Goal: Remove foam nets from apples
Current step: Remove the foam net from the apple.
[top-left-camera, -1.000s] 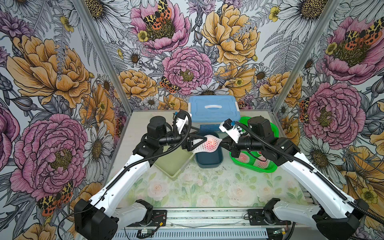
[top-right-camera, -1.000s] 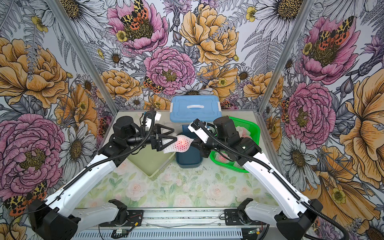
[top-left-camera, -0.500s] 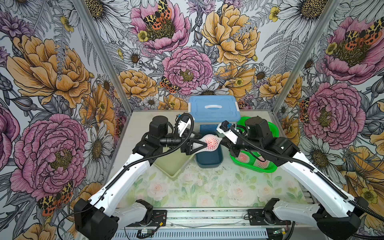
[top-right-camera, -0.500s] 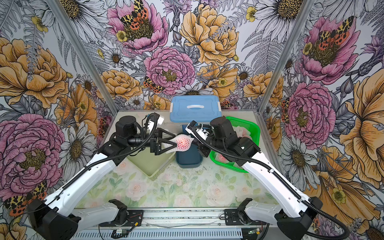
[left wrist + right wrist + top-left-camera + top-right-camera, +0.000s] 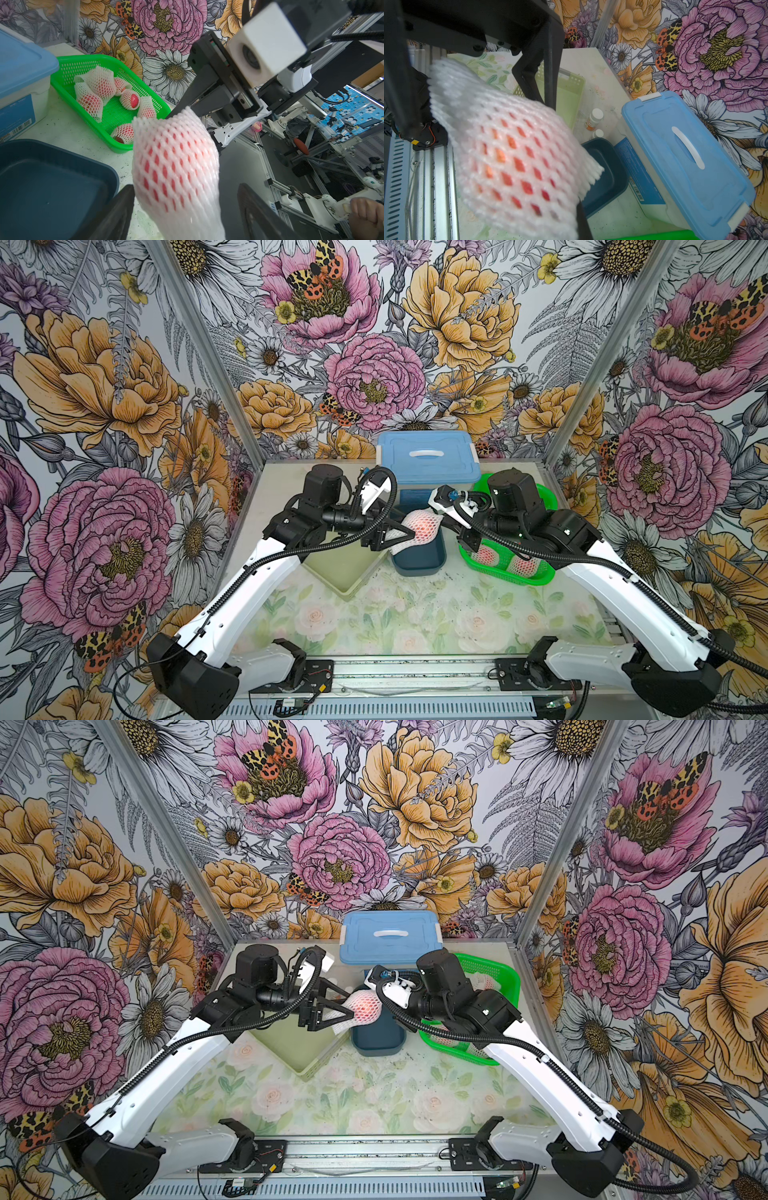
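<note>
A red apple in a white foam net (image 5: 422, 526) (image 5: 363, 1006) hangs in the air above a dark blue bin (image 5: 419, 562). My right gripper (image 5: 442, 522) (image 5: 577, 207) is shut on the net's right end and carries it. My left gripper (image 5: 405, 526) (image 5: 185, 187) is open, its two black fingers on either side of the net's loose left end (image 5: 187, 218). One finger touches the foam and the other stands apart from it. Several more netted apples (image 5: 93, 83) (image 5: 523, 566) lie in the green basket (image 5: 536, 576) at the right.
A pale green tray (image 5: 345, 572) sits left of the dark blue bin. A blue lidded box (image 5: 430, 458) stands at the back. Two small white bottles (image 5: 593, 119) stand between the tray and the box. Flowered walls close in three sides.
My left gripper has moved only a little, its fingers still around the net's loose end, and its jaws have narrowed a little. The right gripper has kept its hold and stayed nearly in place.
</note>
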`<state>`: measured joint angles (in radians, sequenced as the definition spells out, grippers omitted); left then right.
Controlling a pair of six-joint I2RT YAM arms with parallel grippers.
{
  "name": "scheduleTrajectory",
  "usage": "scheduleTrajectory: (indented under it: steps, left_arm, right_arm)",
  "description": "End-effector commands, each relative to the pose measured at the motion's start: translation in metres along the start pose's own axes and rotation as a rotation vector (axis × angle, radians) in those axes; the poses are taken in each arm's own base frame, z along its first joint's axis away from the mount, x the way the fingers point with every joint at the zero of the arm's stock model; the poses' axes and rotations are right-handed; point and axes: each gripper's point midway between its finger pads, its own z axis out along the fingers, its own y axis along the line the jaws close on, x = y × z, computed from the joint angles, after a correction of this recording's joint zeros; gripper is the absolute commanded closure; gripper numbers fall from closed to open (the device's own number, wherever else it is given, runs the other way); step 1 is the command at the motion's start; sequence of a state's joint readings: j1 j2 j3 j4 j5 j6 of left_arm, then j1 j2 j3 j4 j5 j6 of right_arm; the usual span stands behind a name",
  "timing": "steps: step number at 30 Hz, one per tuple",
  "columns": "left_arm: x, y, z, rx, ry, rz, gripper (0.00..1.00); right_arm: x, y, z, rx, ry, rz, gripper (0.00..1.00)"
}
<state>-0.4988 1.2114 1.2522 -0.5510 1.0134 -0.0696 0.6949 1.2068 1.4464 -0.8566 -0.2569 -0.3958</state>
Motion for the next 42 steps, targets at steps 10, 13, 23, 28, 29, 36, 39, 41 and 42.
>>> scheduleTrajectory:
  steps: [10,13,23,28,29,36,39,41,42]
  left_arm:
    - [0.013,-0.009,0.009,0.077,0.078,-0.020,0.03]
    - [0.014,-0.007,0.010,0.069,0.091,-0.022,0.09]
    - [0.019,-0.008,0.017,0.113,0.152,-0.045,0.46]
    - [0.025,-0.012,0.019,0.112,0.174,-0.043,0.15]
    - [0.026,-0.012,0.020,0.110,0.176,-0.042,0.12]
    - [0.024,-0.009,0.021,0.096,0.178,-0.033,0.18]
    - [0.021,-0.007,0.023,0.089,0.177,-0.028,0.06]
    - [0.019,-0.007,0.024,0.089,0.178,-0.025,0.04]
    - [0.018,-0.007,0.024,0.092,0.176,-0.022,0.04]
  right_arm:
    - [-0.017,-0.002,-0.009,0.035,-0.024,-0.098,1.00]
    - [-0.020,0.003,-0.009,0.021,-0.030,-0.129,1.00]
    - [-0.024,0.001,-0.013,0.057,-0.028,-0.168,1.00]
    - [-0.022,-0.010,-0.013,0.112,-0.002,-0.182,1.00]
    - [-0.023,-0.011,-0.013,0.115,-0.003,-0.184,1.00]
    - [-0.030,-0.005,-0.015,0.085,-0.030,-0.197,1.00]
    - [-0.031,0.001,-0.014,0.064,-0.037,-0.212,1.00]
    - [-0.030,0.006,-0.013,0.050,-0.038,-0.231,1.00]
    - [-0.029,0.005,-0.011,0.057,-0.029,-0.233,1.00]
